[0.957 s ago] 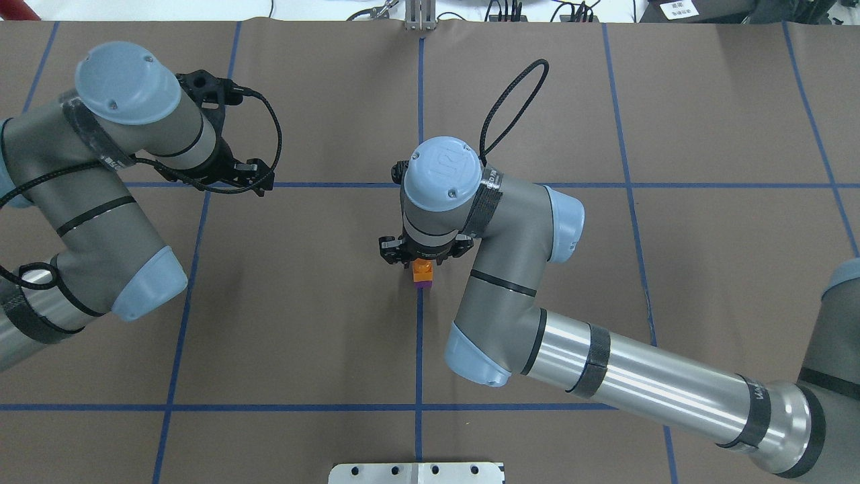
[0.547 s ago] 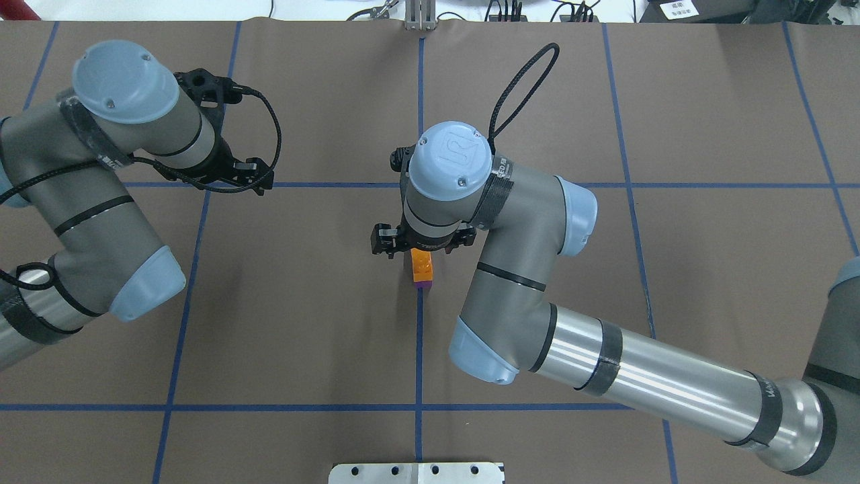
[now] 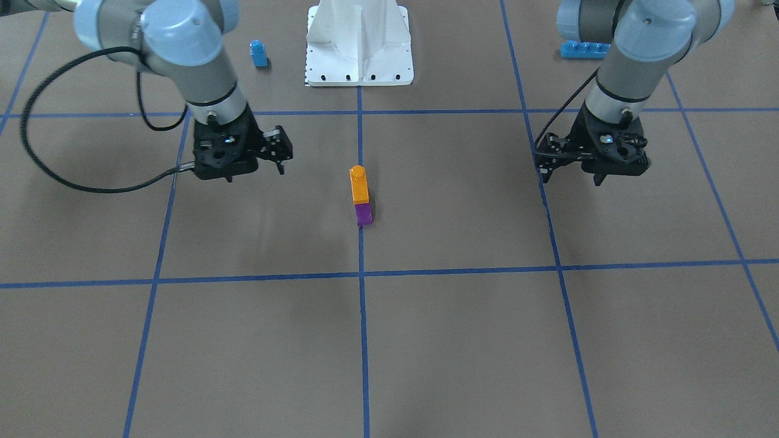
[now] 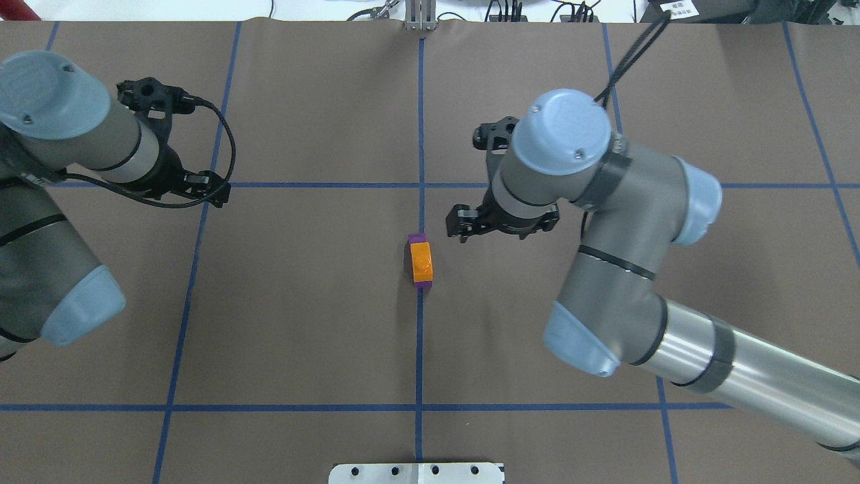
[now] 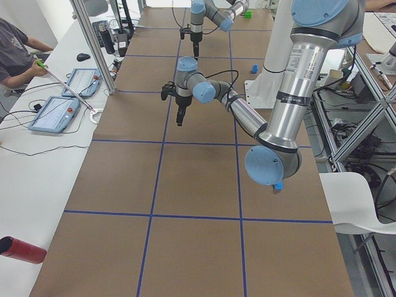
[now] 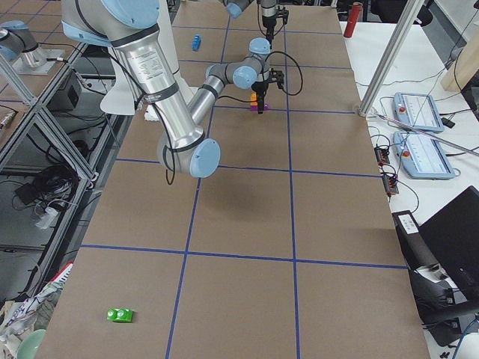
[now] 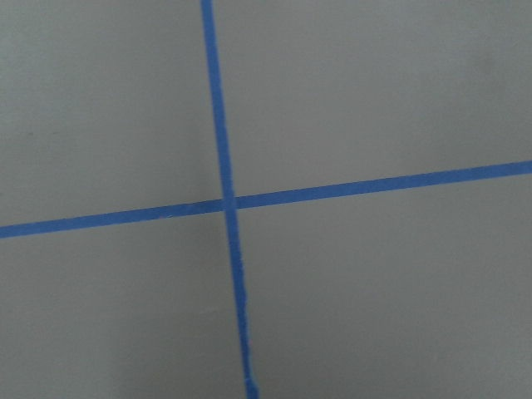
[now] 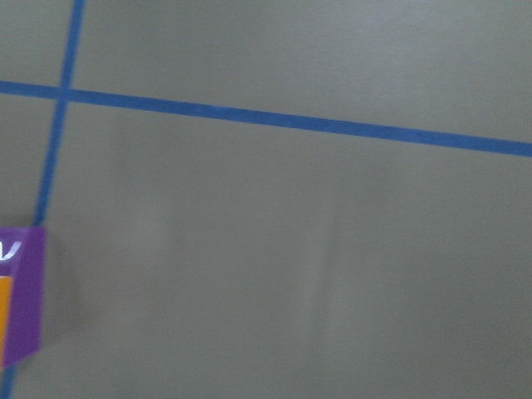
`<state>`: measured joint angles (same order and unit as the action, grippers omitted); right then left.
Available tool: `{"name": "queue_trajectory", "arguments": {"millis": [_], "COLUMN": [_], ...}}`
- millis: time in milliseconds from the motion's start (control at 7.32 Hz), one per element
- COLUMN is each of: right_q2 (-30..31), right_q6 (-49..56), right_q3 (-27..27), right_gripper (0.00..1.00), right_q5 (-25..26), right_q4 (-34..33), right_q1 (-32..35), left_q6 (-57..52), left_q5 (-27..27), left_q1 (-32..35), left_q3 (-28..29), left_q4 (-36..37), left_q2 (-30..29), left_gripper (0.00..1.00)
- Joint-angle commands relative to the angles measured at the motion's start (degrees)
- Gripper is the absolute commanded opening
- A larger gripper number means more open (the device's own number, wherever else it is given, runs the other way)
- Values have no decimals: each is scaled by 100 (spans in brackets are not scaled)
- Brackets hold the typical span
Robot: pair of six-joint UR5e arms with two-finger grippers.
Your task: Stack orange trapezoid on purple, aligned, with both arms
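1. Two blocks make one small stack on the bench (image 4: 302, 302): the orange block (image 4: 421, 261) sits on top of the purple block (image 4: 417, 238), its round stud up. The stack stands on the middle blue tape line (image 4: 419, 349), between the two arms.
2. From the front the sides of the two blocks seem to be in one line. From overhead a thin purple edge shows at the far end, so I judge the alignment good but not sure.
3. The right arm (image 4: 605, 222) hangs just beside the stack, on the robot's right, and does not touch it. The right jaws pinch nothing. They are spread wide open.
4. The left arm (image 4: 67, 148) hovers well apart, over a tape crossing. The left jaws also hold nothing, and are spread wide open too.
5. Nothing holds the stack and it stands alone, so I judge the placing done. Probably both arms keep away in order not to knock it.
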<state>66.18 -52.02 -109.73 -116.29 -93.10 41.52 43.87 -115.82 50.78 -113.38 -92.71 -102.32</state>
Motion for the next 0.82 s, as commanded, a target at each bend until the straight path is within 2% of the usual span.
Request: {"name": "queue_trajectory", "arguments": {"millis": [0, 273, 547, 683], "right_q2": [1182, 2105, 2661, 2881], "right_q6": [1931, 3927, 4601, 4709], "right_q3": [-189, -41, 178, 363], "right_gripper": [100, 100, 100, 100], "right_q5": [-673, -1114, -1395, -1492], "right_q4": [-6, 11, 124, 448], "right_q1": [1335, 2602, 3185, 3422], "left_q6": [-1434, -3026, -4356, -4396], "left_q5": [-466, -1351, -1470, -1696], "left_q1": [972, 2106, 2934, 3103], "left_q3": [139, 884, 1317, 1310], "left_q4": [-633, -626, -626, -634], "left_q2": [886, 942, 1258, 1450], "left_gripper": [100, 100, 100, 100]}}
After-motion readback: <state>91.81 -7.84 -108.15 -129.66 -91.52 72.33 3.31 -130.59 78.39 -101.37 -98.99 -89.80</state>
